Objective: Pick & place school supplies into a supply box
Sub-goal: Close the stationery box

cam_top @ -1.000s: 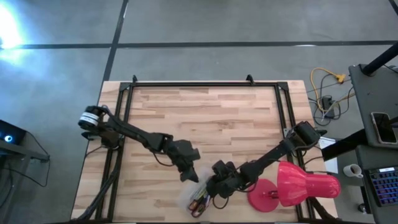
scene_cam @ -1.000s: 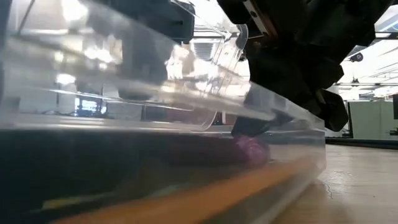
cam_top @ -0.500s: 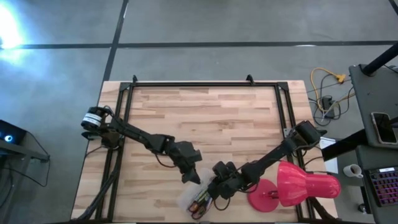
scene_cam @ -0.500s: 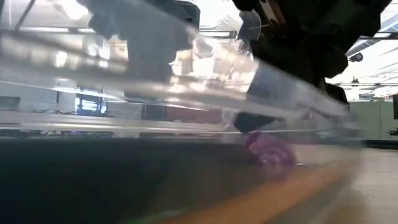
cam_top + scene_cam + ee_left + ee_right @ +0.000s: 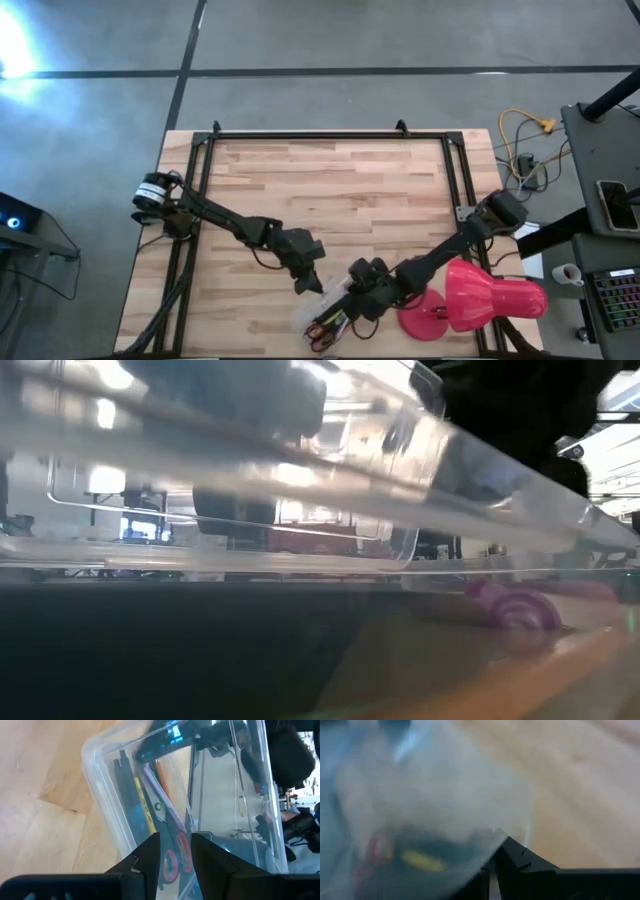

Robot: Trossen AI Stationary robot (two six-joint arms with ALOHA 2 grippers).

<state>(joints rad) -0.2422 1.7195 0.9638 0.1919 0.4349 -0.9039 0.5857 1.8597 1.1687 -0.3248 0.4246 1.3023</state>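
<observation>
Clear supply box (image 5: 150, 785) holding scissors (image 5: 172, 845), just beyond left gripper (image 5: 172, 851).

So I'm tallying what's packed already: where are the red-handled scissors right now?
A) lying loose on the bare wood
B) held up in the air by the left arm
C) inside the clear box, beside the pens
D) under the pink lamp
C: the left wrist view shows the scissors lying in the clear box next to the yellow pen.
</observation>
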